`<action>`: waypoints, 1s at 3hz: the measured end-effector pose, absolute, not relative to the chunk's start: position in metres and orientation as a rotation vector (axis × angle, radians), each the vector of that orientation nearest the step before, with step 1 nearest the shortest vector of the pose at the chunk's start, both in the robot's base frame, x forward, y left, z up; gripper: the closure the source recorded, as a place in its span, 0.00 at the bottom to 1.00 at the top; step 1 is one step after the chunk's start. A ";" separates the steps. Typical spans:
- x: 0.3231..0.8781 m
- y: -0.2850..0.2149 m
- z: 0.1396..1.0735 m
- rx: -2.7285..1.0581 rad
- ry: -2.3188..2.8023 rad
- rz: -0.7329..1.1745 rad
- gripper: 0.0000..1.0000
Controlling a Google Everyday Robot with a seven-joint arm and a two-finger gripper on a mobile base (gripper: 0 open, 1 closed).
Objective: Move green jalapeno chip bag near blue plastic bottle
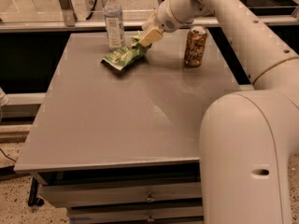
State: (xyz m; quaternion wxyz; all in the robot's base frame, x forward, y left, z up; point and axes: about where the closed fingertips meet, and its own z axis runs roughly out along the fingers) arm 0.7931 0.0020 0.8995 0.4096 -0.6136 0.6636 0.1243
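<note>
Camera view: one white arm (243, 27) reaches in from the right edge across the grey worktop (117, 125) toward the upper middle of the frame.
Claw: the claw (148, 35) is in the upper middle, just right of the bottle, and is open at the right end of the bag.
Bag: the green jalapeno chip bag (122, 57) lies just in front of the blue plastic bottle (113, 20), at its base. I cannot tell whether they touch.
Long axis: lower left to upper right. The upper right end is at the open claw and the lower left end rests on the worktop.
Direction: the bag trails down and left from the claw.
Bystander: a tan drink can (195, 45) stands well apart, to the right.
Judgement: the bag seems near enough to the bottle, so backing the open claw away looks like the remaining step.
</note>
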 end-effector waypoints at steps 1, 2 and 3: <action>0.788 -0.004 0.900 -1.541 1.674 0.317 0.00; 0.775 -0.017 0.907 -1.518 1.674 0.312 0.00; 0.754 -0.034 0.922 -1.474 1.660 0.297 0.00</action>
